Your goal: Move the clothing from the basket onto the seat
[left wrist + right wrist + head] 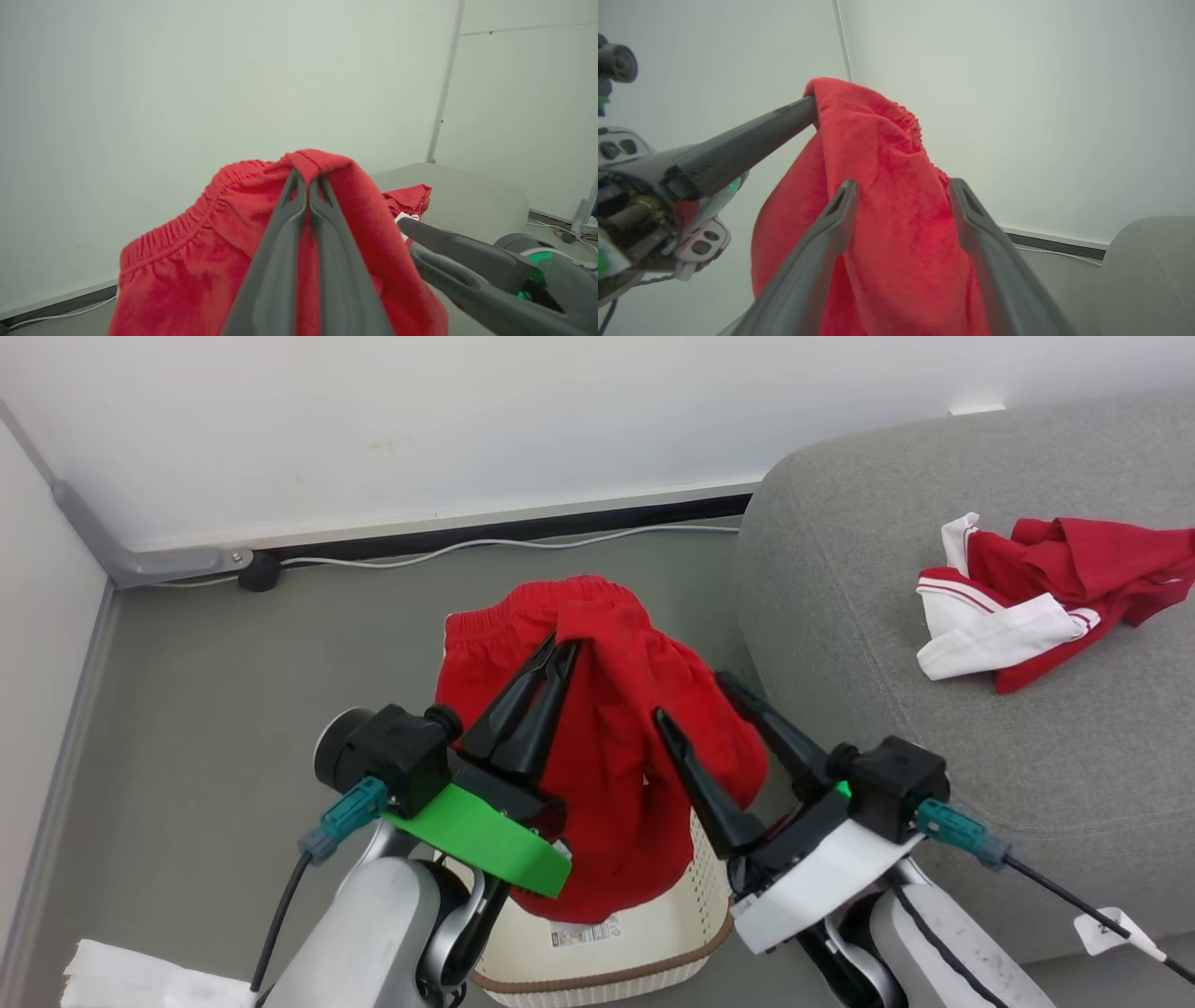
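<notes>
Now, head view, left gripper point(560, 649): fingers pressed together, pinching a fold at the top of the red shorts point(607, 737).
Head view, red shorts: hanging from that pinch above the basket point(672, 915), lower hem down inside it, elastic waistband to the rear.
Head view, right gripper point(693, 698): fingers spread wide either side of a hanging lobe of the shorts, not clamped on it.
Head view, basket: on the grey floor point(233, 663) just beside the seat point(1027, 756), paper label point(583, 931) visible on its bottom.
Head view, red-and-white garment point(1055, 588): crumpled on the seat, well apart from the basket.
Head view, cable point(485, 543): runs along the foot of the wall point(467, 411).
Left wrist view, left gripper point(307, 182): fingers closed tight, cloth bunched over their tips.
Left wrist view, red shorts point(187, 261): draped to both sides, gathered waistband on the left.
Left wrist view, right gripper point(409, 238): at the right, fingers parted, near the shorts' edge.
Left wrist view, seat point(467, 196): behind, with the red-and-white garment point(411, 198) on it.
Right wrist view, right gripper point(902, 184): fingers wide apart, red shorts point(878, 233) hanging between and beyond them; contact cannot be told.
Right wrist view, left gripper point(810, 105): tip nipping the cloth's peak.
Right wrist view, seat point(1153, 270): lower right corner.
</notes>
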Robot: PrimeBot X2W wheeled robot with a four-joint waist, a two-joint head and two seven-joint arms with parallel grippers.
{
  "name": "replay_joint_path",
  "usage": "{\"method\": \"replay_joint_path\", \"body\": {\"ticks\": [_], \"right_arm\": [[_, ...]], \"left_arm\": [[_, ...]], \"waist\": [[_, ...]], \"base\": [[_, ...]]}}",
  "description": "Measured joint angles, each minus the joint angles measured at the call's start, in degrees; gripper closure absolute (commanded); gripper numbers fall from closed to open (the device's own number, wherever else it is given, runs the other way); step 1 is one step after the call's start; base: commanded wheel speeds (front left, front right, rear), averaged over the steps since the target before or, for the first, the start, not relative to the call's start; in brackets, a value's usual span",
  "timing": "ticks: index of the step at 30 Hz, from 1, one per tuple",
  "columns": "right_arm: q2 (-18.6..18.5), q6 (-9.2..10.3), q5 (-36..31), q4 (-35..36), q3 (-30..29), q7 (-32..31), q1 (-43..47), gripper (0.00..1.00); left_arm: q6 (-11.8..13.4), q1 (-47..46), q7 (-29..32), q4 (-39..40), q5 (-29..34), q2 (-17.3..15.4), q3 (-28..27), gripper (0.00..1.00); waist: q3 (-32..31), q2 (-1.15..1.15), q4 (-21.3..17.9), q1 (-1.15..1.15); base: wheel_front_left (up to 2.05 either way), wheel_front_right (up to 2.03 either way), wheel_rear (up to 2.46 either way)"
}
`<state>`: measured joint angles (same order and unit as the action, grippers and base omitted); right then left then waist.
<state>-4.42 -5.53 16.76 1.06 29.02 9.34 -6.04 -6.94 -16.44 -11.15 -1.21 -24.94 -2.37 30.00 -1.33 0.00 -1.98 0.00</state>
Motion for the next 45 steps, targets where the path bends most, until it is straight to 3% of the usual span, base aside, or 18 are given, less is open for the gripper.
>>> {"method": "replay_joint_path", "body": {"ticks": [18, 19, 21, 34, 36, 37, 38, 45], "right_arm": [[0.85, -1.0, 1.44, -5.7, 12.1, -2.85, -5.98, 0.0], [0.82, -1.0, 1.35, -6.27, 12.4, -2.86, -6.51, 0.41], [0.83, -1.0, 1.47, -7.17, 12.61, -2.86, -7.3, 1.0], [0.81, -1.0, 6.95, -8.6, 13.94, -0.79, -9.53, 1.0], [0.81, -1.0, 7.3, -8.59, 13.93, -0.21, -10.19, 1.0], [0.8, -1.0, 7.5, -8.59, 13.96, -0.01, -10.6, 1.0], [0.8, -1.01, 7.67, -8.59, 14.04, 0.24, -11.01, 1.0], [0.79, -1.0, 7.68, -9.48, 12.39, 1.62, -12.99, 1.0]], "left_arm": [[0.16, -0.15, 0.26, 2.82, 0.43, -0.08, 1.57, 1.0], [0.16, -0.16, 0.26, 3.01, 0.43, -0.09, 1.59, 1.0], [0.31, -0.18, 0.26, 3.44, 0.43, -0.09, 1.63, 1.0], [1.0, -0.2, 0.32, 4.04, 0.42, -0.1, 1.62, 1.0], [1.15, -0.2, 0.35, 4.07, 0.42, -0.12, 1.6, 0.63], [1.25, -0.2, 0.44, 4.14, 0.42, -0.23, 1.53, 0.15], [1.51, -0.2, 0.44, 4.31, 0.42, -0.36, 1.32, 0.0], [1.88, -0.2, 0.43, 5.0, 0.83, -0.75, 1.52, 0.0]], "waist": [[0.57, 0.0, 2.34, 0.0], [0.59, 0.0, 2.4, 0.0], [0.65, 0.0, 2.5, 0.0], [0.96, 0.0, 2.74, 0.0], [1.0, 0.0, 2.67, 0.0], [1.03, 0.0, 2.6, 0.0], [1.06, 0.0, 2.47, 0.0], [1.15, 0.0, 1.94, 0.0]], "base": [[0.0, 0.0, 0.0], [0.0, 0.0, 0.0], [0.0, 0.0, 0.0], [0.0, 0.0, 0.0], [0.0, 0.0, 0.0], [0.0, 0.0, 0.0], [0.0, 0.0, 0.0], [0.0, 0.0, 0.0]]}}
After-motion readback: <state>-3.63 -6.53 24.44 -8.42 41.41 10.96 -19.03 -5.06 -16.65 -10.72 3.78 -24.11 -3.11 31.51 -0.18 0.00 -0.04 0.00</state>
